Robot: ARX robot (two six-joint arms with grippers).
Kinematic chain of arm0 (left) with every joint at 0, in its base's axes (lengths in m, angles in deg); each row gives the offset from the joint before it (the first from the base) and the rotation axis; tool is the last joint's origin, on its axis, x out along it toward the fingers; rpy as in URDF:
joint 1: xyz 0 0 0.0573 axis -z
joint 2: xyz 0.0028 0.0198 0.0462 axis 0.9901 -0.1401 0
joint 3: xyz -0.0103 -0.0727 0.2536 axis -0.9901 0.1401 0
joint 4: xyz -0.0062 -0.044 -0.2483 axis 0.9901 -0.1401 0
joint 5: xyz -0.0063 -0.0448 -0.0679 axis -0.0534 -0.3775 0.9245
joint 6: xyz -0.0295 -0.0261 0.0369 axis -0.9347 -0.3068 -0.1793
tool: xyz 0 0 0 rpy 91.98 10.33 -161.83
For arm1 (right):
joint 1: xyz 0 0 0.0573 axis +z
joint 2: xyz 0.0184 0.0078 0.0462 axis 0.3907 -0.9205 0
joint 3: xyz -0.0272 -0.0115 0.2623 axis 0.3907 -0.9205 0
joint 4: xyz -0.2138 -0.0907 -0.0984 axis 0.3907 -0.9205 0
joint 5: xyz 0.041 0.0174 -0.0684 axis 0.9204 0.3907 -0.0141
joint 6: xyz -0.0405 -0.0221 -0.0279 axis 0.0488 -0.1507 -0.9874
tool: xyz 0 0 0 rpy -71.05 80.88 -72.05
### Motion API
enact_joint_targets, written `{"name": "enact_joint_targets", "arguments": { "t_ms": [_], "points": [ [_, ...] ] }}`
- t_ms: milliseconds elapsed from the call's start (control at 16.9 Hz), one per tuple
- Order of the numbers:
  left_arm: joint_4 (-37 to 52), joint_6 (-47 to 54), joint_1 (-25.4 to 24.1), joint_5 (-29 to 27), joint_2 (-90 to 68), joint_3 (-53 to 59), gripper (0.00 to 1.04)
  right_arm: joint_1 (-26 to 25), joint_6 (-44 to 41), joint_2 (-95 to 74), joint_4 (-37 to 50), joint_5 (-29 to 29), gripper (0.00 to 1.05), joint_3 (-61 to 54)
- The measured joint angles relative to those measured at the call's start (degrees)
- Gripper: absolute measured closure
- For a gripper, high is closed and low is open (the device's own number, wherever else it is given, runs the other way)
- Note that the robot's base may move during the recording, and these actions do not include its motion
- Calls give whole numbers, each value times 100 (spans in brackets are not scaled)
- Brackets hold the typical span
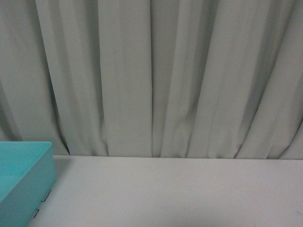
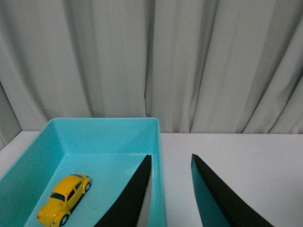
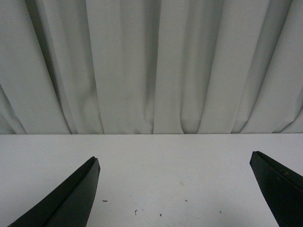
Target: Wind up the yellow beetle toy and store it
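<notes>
The yellow beetle toy (image 2: 64,198) lies on the floor of a turquoise box (image 2: 106,124) in the left wrist view, on its wheels. My left gripper (image 2: 171,160) is open and empty; it straddles the box's side wall, one finger over the box and one over the table. The toy is off to the side of that finger, not touching it. My right gripper (image 3: 174,161) is wide open and empty over bare white table. In the front view only a corner of the box (image 1: 28,177) shows; the toy and both grippers are out of that view.
A white table (image 1: 180,189) runs back to a pale grey curtain (image 1: 151,75) hanging close behind it. The turquoise box stands at the table's left. A few small dark specks (image 3: 136,212) lie on the table under my right gripper.
</notes>
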Motion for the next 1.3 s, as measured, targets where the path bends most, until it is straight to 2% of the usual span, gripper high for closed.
{"name": "enact_joint_targets", "arguments": {
  "t_ms": [531,1299],
  "points": [
    [0,4,0,0,0,0,5,0,0,0,0,2,7,0],
    [7,2,0,0,-2,0,7,0,0,0,0,2,7,0]
  ]
}}
